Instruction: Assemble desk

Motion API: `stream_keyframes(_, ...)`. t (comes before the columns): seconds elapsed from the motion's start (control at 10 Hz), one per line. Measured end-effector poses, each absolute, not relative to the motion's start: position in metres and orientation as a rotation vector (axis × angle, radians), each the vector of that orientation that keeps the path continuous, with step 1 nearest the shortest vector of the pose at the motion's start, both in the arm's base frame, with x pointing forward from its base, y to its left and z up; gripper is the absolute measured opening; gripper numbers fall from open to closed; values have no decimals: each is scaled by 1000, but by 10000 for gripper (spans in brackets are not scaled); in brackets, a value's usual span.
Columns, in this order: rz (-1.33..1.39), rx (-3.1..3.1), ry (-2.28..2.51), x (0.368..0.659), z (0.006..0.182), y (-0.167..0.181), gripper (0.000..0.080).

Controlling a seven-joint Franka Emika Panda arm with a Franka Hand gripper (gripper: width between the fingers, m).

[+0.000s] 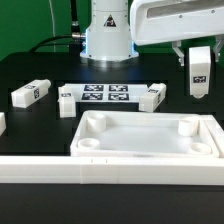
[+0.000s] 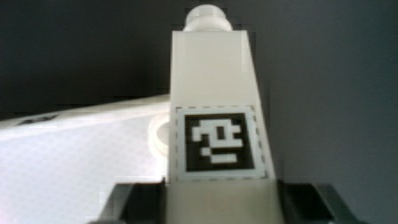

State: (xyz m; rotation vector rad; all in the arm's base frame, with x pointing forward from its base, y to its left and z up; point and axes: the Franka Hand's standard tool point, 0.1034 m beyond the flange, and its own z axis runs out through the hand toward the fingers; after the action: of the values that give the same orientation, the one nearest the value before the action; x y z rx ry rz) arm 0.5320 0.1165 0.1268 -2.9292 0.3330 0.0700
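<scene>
The gripper (image 1: pixel 199 52) is closed on one leg block (image 1: pixel 200 78). It holds the block upright, by its top part. The block hangs in the air over the black table (image 1: pixel 40 65), on the exterior view's right.

In the wrist view the two dark fingers (image 2: pixel 139 203) press on both sides of the block (image 2: pixel 217 70). The block's black-and-white tag (image 2: pixel 217 135) faces the camera, just past the fingers. The small round peg (image 2: pixel 214 17) is at the block's far end, away from the gripper (image 2: pixel 217 205).

The big white tabletop (image 1: pixel 150 140) lies flat on the table, nearer the camera than the held block and lower down. Its rim is up and its round corner sockets show. The held block is near the far corner socket (image 1: pixel 188 125) on the exterior view's right, and not touching it. It may be a bit behind that socket and not right over it; the view is too poor to be sure.

Three more leg blocks lie on the table. One (image 1: pixel 30 93) is far to the exterior view's left. One (image 1: pixel 66 103) is just beside the marker board (image 1: pixel 107 95) on its left. One (image 1: pixel 153 97) is just beside it on its right.
</scene>
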Motion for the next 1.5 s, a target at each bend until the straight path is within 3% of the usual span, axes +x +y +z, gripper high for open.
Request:
stream_keyframes(0.1,-98,-2935,314,545,144,116,291)
stream_keyframes(0.3,-314,-2929,279,562,159,113,291)
stream_keyframes(0.6,-543,-2902,258,564,158,117,291)
stream_keyframes(1.0,-585,-2942,69,571,147,112,291)
stream_keyframes(1.5,-655,-2935,30,576,147,111,291)
